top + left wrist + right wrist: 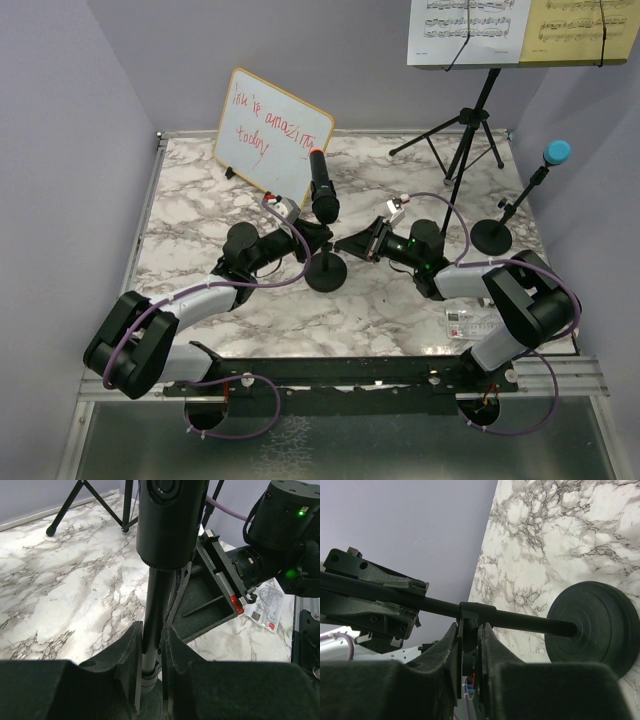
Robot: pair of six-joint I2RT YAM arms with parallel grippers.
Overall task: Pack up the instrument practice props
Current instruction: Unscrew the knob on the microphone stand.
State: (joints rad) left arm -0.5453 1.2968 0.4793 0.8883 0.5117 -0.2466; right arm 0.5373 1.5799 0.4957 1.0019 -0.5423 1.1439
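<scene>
Landmark for all positions: the black mic holder (pixel 325 272), which is standing upright near the middle of the counter (pixel 190 230).

1. Surroundings and obstructions
- The black microphone (pixel 322 185) is sitting in the top of this holder, head down toward the pole (pixel 156 600).
- The wood-framed whiteboard (pixel 272 135) is leaning just behind and to the left of the holder, and the microphone is overlapping its lower right corner in the top view.
- The music desk (pixel 520 40) is standing on its tripod well behind and to the right of the holder.
- The second mic holder (pixel 491 236) is standing to the right of the black mic holder and is carrying the blue microphone (pixel 556 152) on a tilted arm.
- A clear flat item (pixel 470 322) is lying in front and to the right of the holder (details too small to identify).

2. Grippers
- The left gripper (pixel 152 630) is reaching in from the holder's left. It is clamping the pole high up, with both fingers pressing on it.
- The right gripper (pixel 469 629) is reaching in from the holder's right. It is nearly closed and is pinching the collar on the same pole, above the round base (pixel 592 627).
- The two grippers are sitting close together, on opposite sides of the pole.

3. Count
- Microphones: two.
- Mic holders: two.
- Sheets on the music desk: two, with the white sheet (pixel 468 30) beside the yellow sheet (pixel 585 30).
- Music desks: one.
- Whiteboards: one.
</scene>
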